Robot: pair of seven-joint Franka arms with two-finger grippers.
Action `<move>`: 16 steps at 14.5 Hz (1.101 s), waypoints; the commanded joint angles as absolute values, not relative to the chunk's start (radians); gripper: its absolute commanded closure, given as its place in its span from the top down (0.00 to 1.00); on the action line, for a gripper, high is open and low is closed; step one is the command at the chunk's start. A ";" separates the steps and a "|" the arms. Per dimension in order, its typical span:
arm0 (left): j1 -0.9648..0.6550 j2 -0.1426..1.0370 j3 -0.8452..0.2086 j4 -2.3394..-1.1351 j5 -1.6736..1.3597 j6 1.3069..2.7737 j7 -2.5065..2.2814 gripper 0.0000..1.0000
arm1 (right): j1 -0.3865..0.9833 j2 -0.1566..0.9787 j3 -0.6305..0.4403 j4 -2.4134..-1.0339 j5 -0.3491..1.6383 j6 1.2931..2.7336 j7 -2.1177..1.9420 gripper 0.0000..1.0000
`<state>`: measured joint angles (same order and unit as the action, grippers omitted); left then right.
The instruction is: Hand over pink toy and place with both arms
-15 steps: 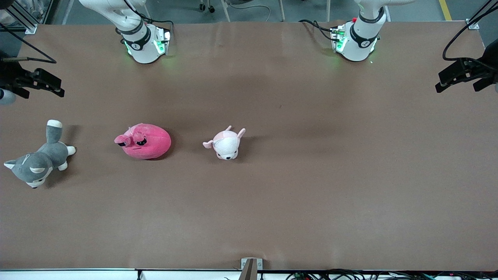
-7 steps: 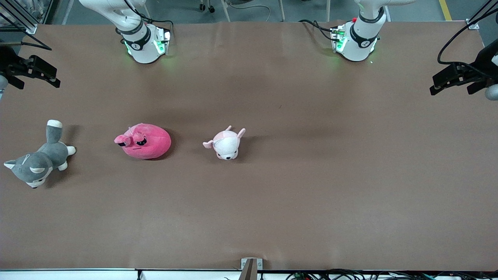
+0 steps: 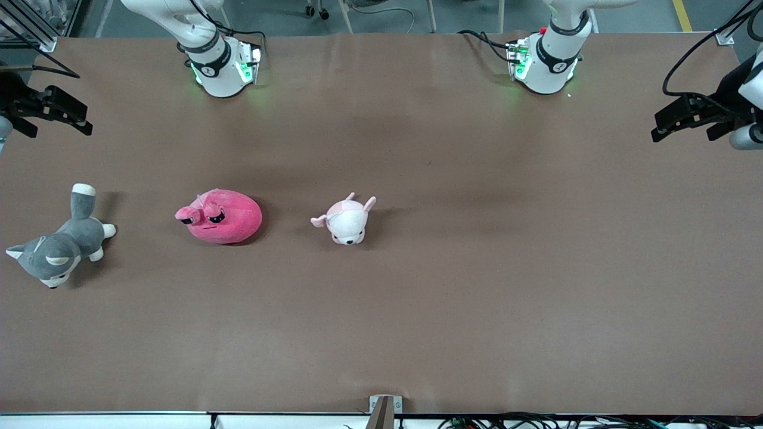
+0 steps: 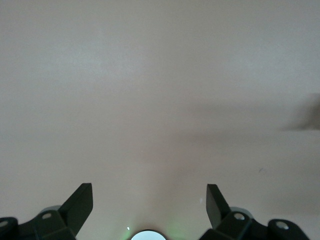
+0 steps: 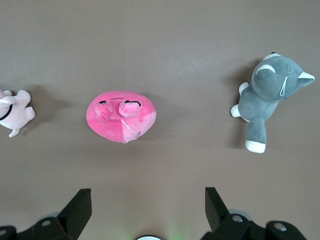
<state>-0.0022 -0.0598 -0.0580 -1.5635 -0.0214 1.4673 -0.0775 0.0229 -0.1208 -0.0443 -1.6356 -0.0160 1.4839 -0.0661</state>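
Note:
The pink toy (image 3: 220, 216) is a round hot-pink plush with half-lidded eyes. It lies on the brown table (image 3: 477, 286) toward the right arm's end, between two other plushes. It also shows in the right wrist view (image 5: 121, 116). My right gripper (image 3: 52, 116) hangs open and empty high over the table's edge at the right arm's end, well apart from the toy; its wrist view shows the jaws wide apart (image 5: 147, 195). My left gripper (image 3: 691, 122) hangs open and empty over the left arm's end; its wrist view (image 4: 149, 192) shows only bare table.
A grey-and-white plush (image 3: 56, 247) lies beside the pink toy at the right arm's end, also in the right wrist view (image 5: 265, 97). A pale pink-and-white eared plush (image 3: 346, 220) lies beside the toy toward the table's middle, at the edge of the right wrist view (image 5: 12, 112).
The right gripper moved only slightly, then held still. The left gripper drifted a little toward the table's middle. The plushes have not moved.

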 commanded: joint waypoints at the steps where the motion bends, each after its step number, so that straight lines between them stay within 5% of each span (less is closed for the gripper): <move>1: 0.008 -0.135 -0.055 -1.660 -0.006 1.511 -0.069 1.00 | 0.020 -0.149 -0.043 -1.666 -0.029 1.491 -0.077 1.00; 16: 0.002 -0.034 -0.054 -1.509 -0.002 1.442 -0.074 1.00 | 0.023 -0.149 -0.043 -1.661 -0.029 1.491 -0.074 1.00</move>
<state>0.0035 -0.0438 -0.0531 -1.5399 -0.0214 1.4662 -0.0775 0.0230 -0.1208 -0.0445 -1.6360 -0.0160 1.4836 -0.0676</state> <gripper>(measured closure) 0.000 0.000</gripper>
